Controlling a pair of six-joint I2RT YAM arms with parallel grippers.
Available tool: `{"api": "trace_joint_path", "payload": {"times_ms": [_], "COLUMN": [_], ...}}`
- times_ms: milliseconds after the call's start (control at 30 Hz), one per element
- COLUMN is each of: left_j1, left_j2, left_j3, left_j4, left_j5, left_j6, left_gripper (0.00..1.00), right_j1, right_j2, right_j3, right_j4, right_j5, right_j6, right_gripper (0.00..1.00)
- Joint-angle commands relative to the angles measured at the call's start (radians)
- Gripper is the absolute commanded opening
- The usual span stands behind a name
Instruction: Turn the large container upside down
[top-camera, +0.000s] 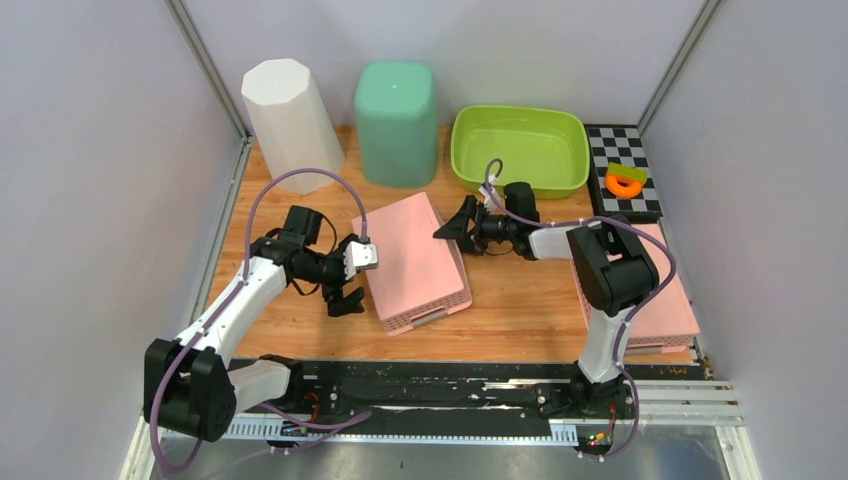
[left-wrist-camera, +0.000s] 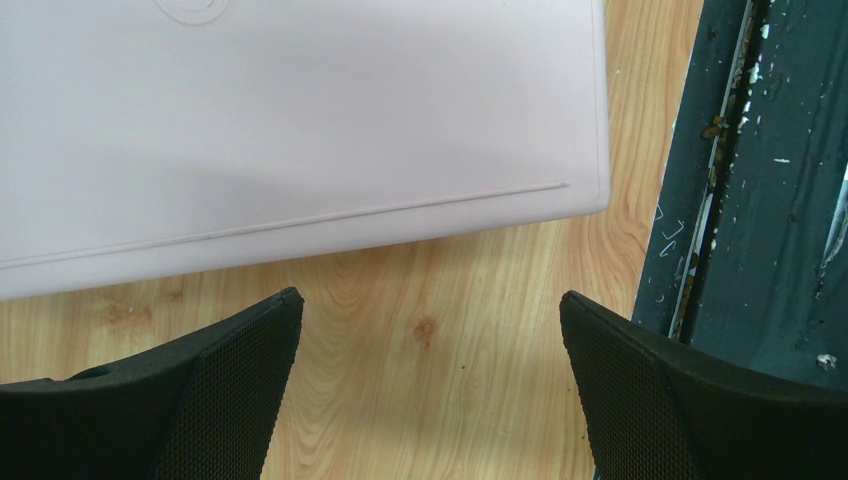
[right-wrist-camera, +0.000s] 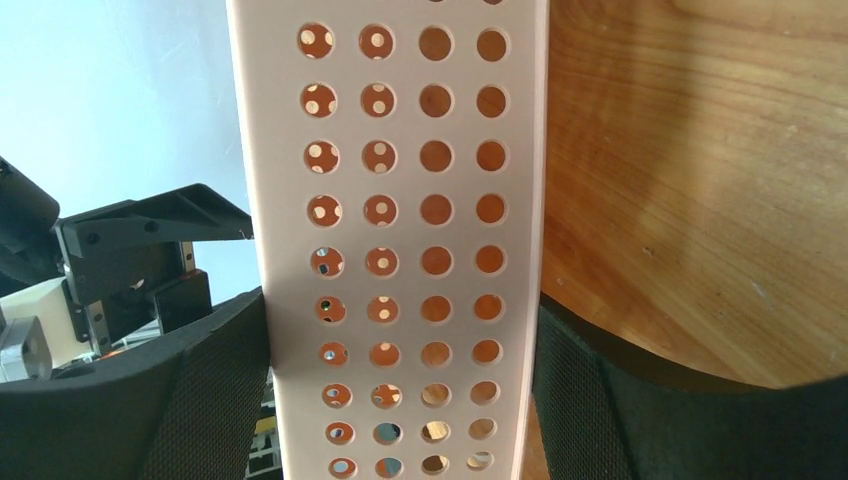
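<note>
The large container (top-camera: 412, 258) is a pink perforated basket lying bottom up in the middle of the wooden table. My right gripper (top-camera: 452, 228) is at the middle of its right side. In the right wrist view the basket's perforated side wall (right-wrist-camera: 400, 200) fills the gap of the right gripper (right-wrist-camera: 400, 390), with a fingertip (right-wrist-camera: 215, 380) against each side. My left gripper (top-camera: 350, 272) is beside the basket's left edge. In the left wrist view the left gripper (left-wrist-camera: 430, 380) stands open over bare wood, just short of the smooth pink bottom (left-wrist-camera: 300, 120).
A white octagonal bin (top-camera: 292, 125), a teal bin (top-camera: 396, 122) and a green tub (top-camera: 520, 148) stand along the back. A checkered board (top-camera: 612, 150) carries an orange ring (top-camera: 626, 182). A second pink basket (top-camera: 665, 310) lies under the right arm. The black rail (left-wrist-camera: 760, 200) runs along the near edge.
</note>
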Motion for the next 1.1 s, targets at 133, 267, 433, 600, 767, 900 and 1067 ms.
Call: {"api": "trace_joint_path", "payload": {"times_ms": [133,267,433,600,767,900,1067], "left_j1": [0.011,0.011,0.011,0.011,0.011,0.012,0.012], "left_j2": [-0.02,-0.02,-0.018,-0.006,0.004,0.004,-0.005], "left_j3": [0.025,0.025,0.026,0.025,0.026,0.028,0.024], "left_j4": [-0.013,-0.014,-0.004,0.035,0.05,0.056,0.092], "left_j5": [0.023,0.024,0.015,-0.01,-0.018,-0.022,-0.053], "left_j6": [0.013,0.013,0.001,-0.044,-0.062,-0.072,-0.109], "left_gripper": [1.0,1.0,1.0,1.0,1.0,1.0,1.0], "right_j1": [0.0,-0.001,0.0,0.0,0.001,0.0,-0.002], "right_j2": [0.073,0.076,0.072,0.04,-0.038,-0.115,-0.198], "right_j3": [-0.045,-0.042,-0.038,-0.007,0.055,0.084,0.138], "right_j4": [-0.141,-0.155,-0.172,-0.261,-0.378,-0.451,-0.565], "right_j5": [0.162,0.171,0.183,0.207,0.213,0.212,0.177], "right_j6": [-0.154,-0.162,-0.172,-0.226,-0.311,-0.395,-0.514], "right_gripper": [0.85,0.86,0.87,0.87,0.87,0.88,0.88]}}
